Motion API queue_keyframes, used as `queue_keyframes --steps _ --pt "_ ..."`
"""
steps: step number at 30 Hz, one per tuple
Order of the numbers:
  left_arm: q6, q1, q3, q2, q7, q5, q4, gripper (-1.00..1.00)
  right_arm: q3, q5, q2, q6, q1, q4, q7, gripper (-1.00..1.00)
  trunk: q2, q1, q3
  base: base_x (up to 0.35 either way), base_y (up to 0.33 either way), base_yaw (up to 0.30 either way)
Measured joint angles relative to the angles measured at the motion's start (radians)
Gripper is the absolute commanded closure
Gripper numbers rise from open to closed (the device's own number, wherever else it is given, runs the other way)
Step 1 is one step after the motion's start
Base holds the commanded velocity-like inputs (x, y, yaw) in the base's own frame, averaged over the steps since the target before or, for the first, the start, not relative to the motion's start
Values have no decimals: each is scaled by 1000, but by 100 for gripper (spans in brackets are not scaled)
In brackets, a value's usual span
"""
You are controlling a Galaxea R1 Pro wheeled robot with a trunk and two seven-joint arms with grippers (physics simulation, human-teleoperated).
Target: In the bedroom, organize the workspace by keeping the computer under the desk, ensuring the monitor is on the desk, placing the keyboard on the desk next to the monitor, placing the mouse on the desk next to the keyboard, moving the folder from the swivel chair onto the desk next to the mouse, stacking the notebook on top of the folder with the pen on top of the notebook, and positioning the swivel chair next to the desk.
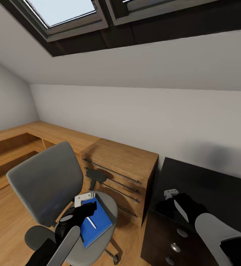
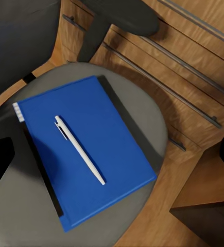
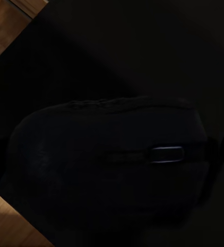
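Observation:
On the grey seat of the swivel chair [image 1: 46, 181] lies the blue folder [image 1: 98, 225] [image 2: 106, 134], with the white pen [image 1: 91, 222] [image 2: 80, 150] on top of it. My left gripper [image 1: 87, 209] [image 2: 112, 154] hovers open just above the folder, touching nothing. Over the left corner of the black desk [image 1: 209, 184], my right gripper [image 1: 165, 204] is open above the black mouse [image 3: 106, 164], which sits very close in the right wrist view. The notebook, keyboard, monitor and computer are out of view.
A light wooden chest [image 1: 120, 166] with bar handles stands between the chair and the desk. Low wooden shelving [image 1: 9, 144] runs along the left wall. The desk's drawers [image 1: 176, 247] have silver knobs. The sloped ceiling with skylights [image 1: 61, 11] hangs low overhead.

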Motion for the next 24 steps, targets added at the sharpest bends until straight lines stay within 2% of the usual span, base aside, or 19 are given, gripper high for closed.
queue_keyframes --steps 6,7,24 --pt "0 0 0 0 0 0 0 -100 0 0 -1 0 0 0 0 -100 0 0 0 0 0 0" --pt "0 0 0 0 0 0 0 -100 1 0 -1 -1 0 0 0 100 0 0 0 0 0 0" --pt "0 0 0 1 0 0 0 -100 3 1 0 -2 0 -1 2 100 0 0 0 0 0 0"
